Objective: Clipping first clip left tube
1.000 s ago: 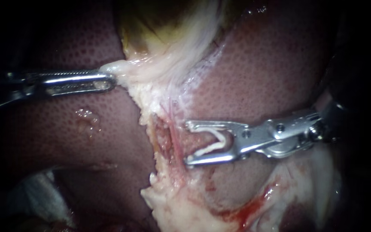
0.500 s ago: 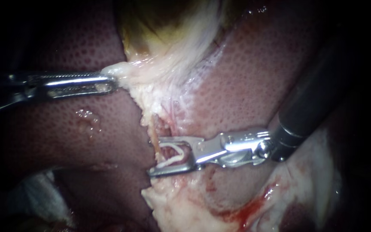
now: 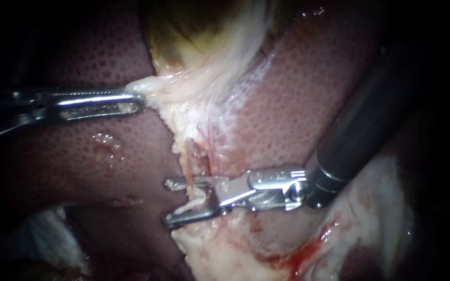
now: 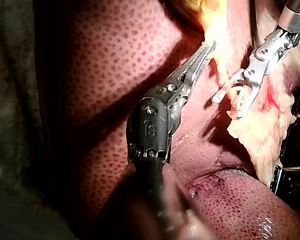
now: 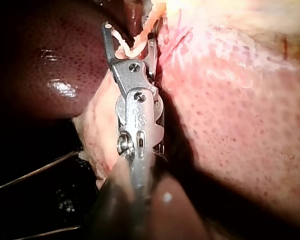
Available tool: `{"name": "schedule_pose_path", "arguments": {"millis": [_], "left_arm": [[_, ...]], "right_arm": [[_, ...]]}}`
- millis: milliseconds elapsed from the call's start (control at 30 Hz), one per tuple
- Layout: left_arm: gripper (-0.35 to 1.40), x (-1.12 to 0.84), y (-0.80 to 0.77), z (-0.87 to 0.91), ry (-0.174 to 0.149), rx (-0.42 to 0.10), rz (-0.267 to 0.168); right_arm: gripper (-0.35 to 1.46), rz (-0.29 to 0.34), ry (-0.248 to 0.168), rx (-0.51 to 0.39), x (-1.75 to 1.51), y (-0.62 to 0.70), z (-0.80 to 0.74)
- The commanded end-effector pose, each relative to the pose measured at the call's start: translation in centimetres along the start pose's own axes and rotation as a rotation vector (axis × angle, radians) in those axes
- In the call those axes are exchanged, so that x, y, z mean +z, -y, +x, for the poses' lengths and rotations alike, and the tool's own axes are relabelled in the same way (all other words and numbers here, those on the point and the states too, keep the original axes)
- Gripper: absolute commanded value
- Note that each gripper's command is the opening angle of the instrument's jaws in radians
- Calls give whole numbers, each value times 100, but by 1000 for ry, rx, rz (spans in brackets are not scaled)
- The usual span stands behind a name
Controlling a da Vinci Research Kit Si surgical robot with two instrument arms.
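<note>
The slim steel left instrument (image 3: 136, 99) comes in over the dark red, stippled liver (image 3: 53, 156). Its claw is clamped on a pale, glistening flap of tissue (image 3: 147, 84) at the edge of the yellow-green gallbladder (image 3: 183, 36), drawing it sideways. That pull looks to be what stretches the strands below, so it should be held steady, with no harder tug.

Just below, the thin tan left tube (image 3: 188, 166) runs down out of ragged white tissue and passes between the two halves of the other claw. The silver, hinged right instrument (image 3: 169, 202) has its claw wide open, carrying a white clip (image 3: 196, 200) with one leg along each half, astride the tube. Both claw tips show beyond the tube on its far side, which suggests full capture.

Before closing, I would check that the pinker strand (image 3: 210, 156) beside it lies outside the claw. I would then sit the claw square across the tube and squeeze evenly, without twisting or dragging.
</note>
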Motion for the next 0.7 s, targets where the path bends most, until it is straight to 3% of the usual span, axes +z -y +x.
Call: {"name": "schedule_pose_path", "arguments": {"millis": [33, 300, 333, 433, 567, 700], "left_arm": [[-35, 0, 0, 0, 0, 0, -1], [-35, 1, 0, 0, 0, 0, -1], [-35, 1, 0, 0, 0, 0, -1], [-35, 1, 0, 0, 0, 0, -1], [-35, 1, 0, -1, 0, 0, -1], [-35, 1, 0, -1, 0, 0, -1]], "right_arm": [[47, -1, 0, 0, 0, 0, 0], [41, -1, -9, 18, 0, -2, -1], [32, 0, -11, 41, -1, -2, -1], [-35, 16, 6, 141, -6, -2, -2], [-35, 8, 47, 158, -7, -6, -5], [-35, 8, 52, 167, -8, -6, -8]]}}
